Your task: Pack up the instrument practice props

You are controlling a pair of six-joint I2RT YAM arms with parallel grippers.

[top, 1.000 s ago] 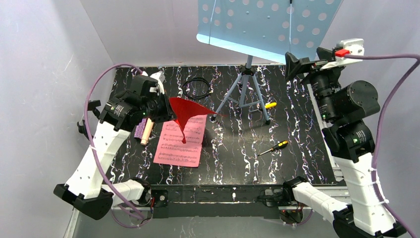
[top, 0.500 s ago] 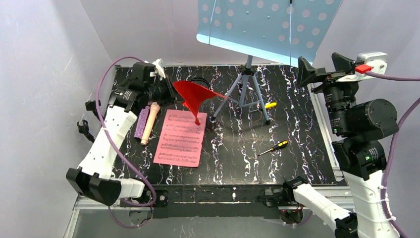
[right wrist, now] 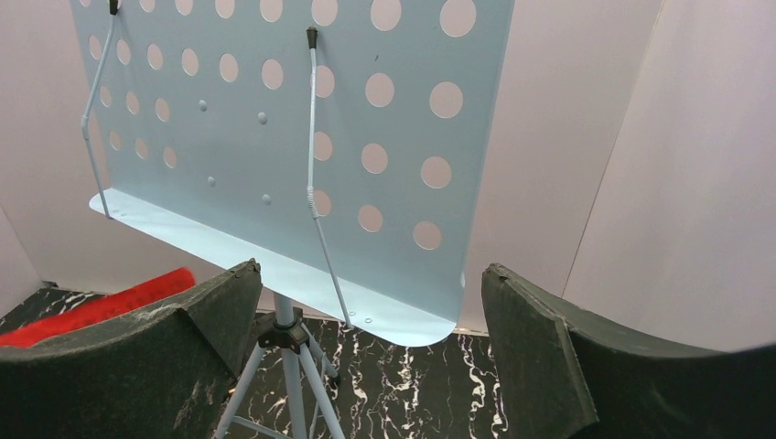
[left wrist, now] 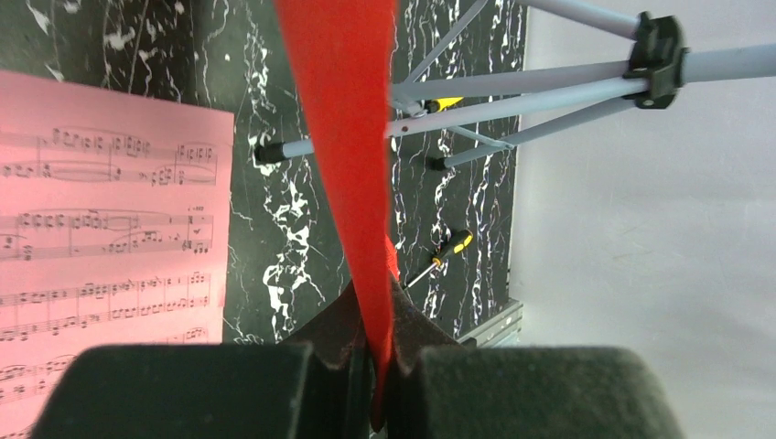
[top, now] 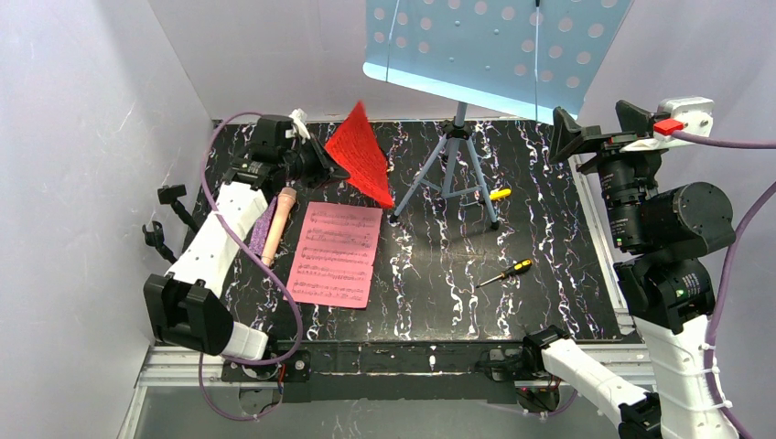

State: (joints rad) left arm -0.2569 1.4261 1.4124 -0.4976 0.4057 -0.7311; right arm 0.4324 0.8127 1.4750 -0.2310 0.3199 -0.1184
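Observation:
My left gripper [top: 322, 165] is shut on a red sheet-music page [top: 363, 151] and holds it on edge in the air at the back left; in the left wrist view the page [left wrist: 343, 137] runs up from between the jaws. A pink sheet-music page [top: 335, 253] lies flat on the black table. A cream microphone [top: 279, 219] and a purple glitter microphone [top: 264, 230] lie side by side left of it, partly under my left arm. My right gripper [top: 597, 128] is open and empty, high at the right, facing the music stand. The mic posts are at the left edge.
A light blue perforated music stand [top: 485, 46] on a grey tripod [top: 448, 178] stands at the back centre. Two yellow-handled screwdrivers [top: 508, 271] [top: 495, 194] lie right of it. A black cable coil [top: 364, 163] lies at the back. Grey walls enclose the table.
My left gripper has moved the red page back, turning it from drooping flat to standing on edge. The right arm rose and moved right, then held still.

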